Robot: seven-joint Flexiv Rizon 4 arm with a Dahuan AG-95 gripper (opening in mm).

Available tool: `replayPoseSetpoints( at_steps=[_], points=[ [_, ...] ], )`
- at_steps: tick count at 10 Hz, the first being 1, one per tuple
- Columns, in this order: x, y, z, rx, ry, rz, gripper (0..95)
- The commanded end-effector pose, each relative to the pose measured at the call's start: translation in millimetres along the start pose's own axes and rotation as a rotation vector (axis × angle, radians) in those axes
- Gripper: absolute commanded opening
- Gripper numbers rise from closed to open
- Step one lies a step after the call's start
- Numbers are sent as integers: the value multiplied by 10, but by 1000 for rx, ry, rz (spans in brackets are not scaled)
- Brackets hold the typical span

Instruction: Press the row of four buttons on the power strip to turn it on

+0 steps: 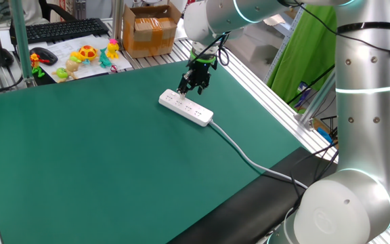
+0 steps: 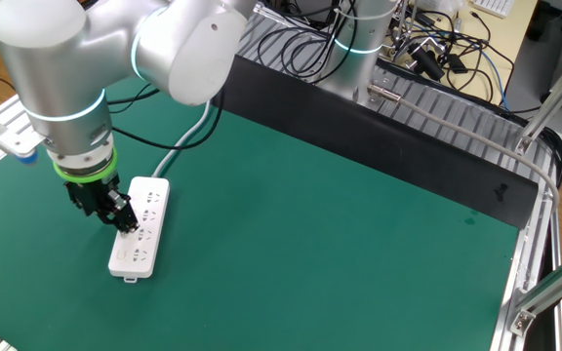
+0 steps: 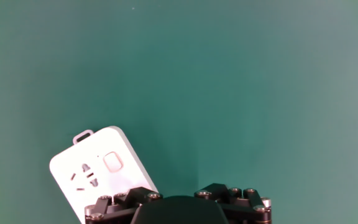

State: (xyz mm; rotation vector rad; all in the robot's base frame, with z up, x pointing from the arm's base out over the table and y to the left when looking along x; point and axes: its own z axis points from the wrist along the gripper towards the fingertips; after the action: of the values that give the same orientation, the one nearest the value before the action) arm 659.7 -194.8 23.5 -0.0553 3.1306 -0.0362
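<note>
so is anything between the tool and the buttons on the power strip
Nothing visible. The tool hangs directly over the power strip, near its middle, with a fingertip touching it. The green mat around the strip is bare, and the cable trails off from the far end, away from the tool.

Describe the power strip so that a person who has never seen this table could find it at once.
Look at the large green mat that covers the table. Near its far edge in one fixed view, directly under the black gripper, lies the power strip: a long, flat white bar with dark socket marks. It is the only white thing on the mat, and a pale cable runs from one end.
</note>
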Motion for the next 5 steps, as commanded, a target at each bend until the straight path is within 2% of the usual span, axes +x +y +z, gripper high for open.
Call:
replayPoseSetpoints(
  at_steps=[1,5],
  points=[
    [-15,4,26,0,-3,-16,760],
    [-76,-5,43,4,1,-36,760]
  ],
)
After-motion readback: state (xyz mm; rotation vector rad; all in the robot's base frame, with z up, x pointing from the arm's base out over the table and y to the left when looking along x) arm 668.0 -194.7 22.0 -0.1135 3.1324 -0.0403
